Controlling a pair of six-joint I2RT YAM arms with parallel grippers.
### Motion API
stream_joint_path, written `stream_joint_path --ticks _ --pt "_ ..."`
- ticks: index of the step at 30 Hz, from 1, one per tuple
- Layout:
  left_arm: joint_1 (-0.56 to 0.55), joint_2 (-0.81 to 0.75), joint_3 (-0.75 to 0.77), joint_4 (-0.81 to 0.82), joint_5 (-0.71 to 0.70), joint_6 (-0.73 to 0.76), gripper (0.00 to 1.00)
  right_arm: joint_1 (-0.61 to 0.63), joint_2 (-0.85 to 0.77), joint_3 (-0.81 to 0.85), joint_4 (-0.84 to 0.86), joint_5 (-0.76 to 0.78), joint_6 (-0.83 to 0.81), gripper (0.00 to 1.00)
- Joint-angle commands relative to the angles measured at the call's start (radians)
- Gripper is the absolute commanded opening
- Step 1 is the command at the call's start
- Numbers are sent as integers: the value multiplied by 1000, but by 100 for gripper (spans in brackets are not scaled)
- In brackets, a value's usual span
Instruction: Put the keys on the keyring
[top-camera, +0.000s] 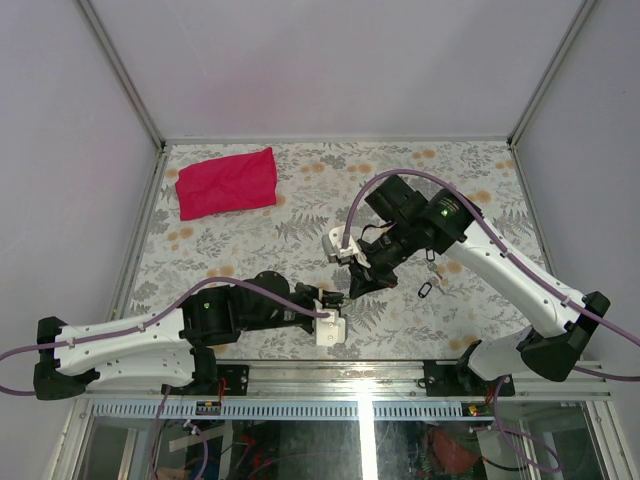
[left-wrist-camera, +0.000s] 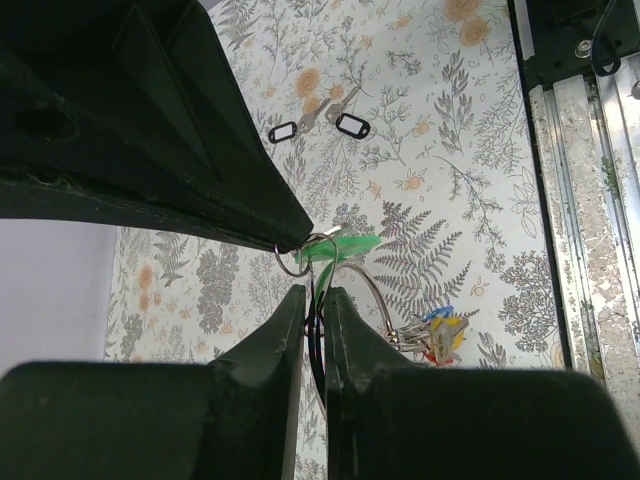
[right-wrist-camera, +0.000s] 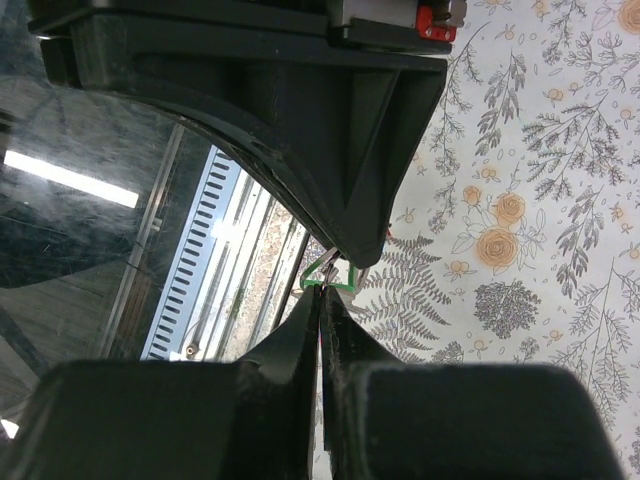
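From above, the keyring (top-camera: 338, 293) is too small to make out between the arms. In the left wrist view the right gripper (left-wrist-camera: 298, 240) covers part of it, and its wire seems to run into the left gripper (left-wrist-camera: 315, 297), the pinched part hidden. In the right wrist view only a sliver of the green key (right-wrist-camera: 332, 283) shows.

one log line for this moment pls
left pincer: shut on keyring | right pincer: shut on green key | on ring: coloured keys | loose on table: two black-tagged keys
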Motion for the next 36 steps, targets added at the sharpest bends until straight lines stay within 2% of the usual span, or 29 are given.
stream_joint_path --ticks 1,20,36 --pt "8 -23 53 73 -36 15 0 30 -14 5 -52 -63 14 0" --pt "9 -18 64 78 -60 -20 0 54 -16 20 -93 -111 10 0" --pt "60 25 125 19 91 -58 0 123 -22 28 -71 -115 30 0"
